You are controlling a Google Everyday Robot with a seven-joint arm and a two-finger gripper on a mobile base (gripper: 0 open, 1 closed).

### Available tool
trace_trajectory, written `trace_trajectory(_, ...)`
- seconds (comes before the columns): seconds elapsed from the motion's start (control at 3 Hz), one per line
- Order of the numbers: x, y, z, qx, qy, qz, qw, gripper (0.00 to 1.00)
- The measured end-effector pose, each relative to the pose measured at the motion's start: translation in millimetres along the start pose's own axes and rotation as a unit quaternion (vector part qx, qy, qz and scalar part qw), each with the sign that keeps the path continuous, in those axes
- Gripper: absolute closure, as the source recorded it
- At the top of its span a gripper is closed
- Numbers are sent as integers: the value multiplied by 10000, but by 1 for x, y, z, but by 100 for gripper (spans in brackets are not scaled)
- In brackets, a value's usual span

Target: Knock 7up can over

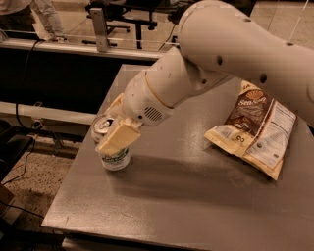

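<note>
The scene reads as an office-style robotics lab rather than a home. A plain grey work table (186,206) fills the middle, and a large white robot arm (221,49) reaches across it from 1 o'clock. Its gripper (115,122) sits at the 7up can (115,159) near the table's 9 o'clock edge. At 12 o'clock stands the black pedestal of an office chair (139,29), and at 11 o'clock a person's legs (29,14) show behind a low barrier (73,46). Loose black cables (24,122) trail over a speckled hard floor (44,166) at 8 o'clock — workplace fittings. A snack bag (257,130) lies at 3 o'clock.
</note>
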State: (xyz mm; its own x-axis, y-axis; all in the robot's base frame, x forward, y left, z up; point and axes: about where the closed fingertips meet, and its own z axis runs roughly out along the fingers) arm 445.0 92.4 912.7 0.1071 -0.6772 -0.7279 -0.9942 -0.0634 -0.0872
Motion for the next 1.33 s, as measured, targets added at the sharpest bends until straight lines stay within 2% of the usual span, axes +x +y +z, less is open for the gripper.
trace_trajectory(0.33,3,-11,-23,65,330,58,9994,100)
trace_trajectory(0.67,12,-19,-46,67,897,-44,9959,100)
trace_trajectory(1.0,27,-27,-61,25,1688,-343,9851,100)
trace_trajectory(1.33,44,-37,-66,-36,2335,-609,9704,100)
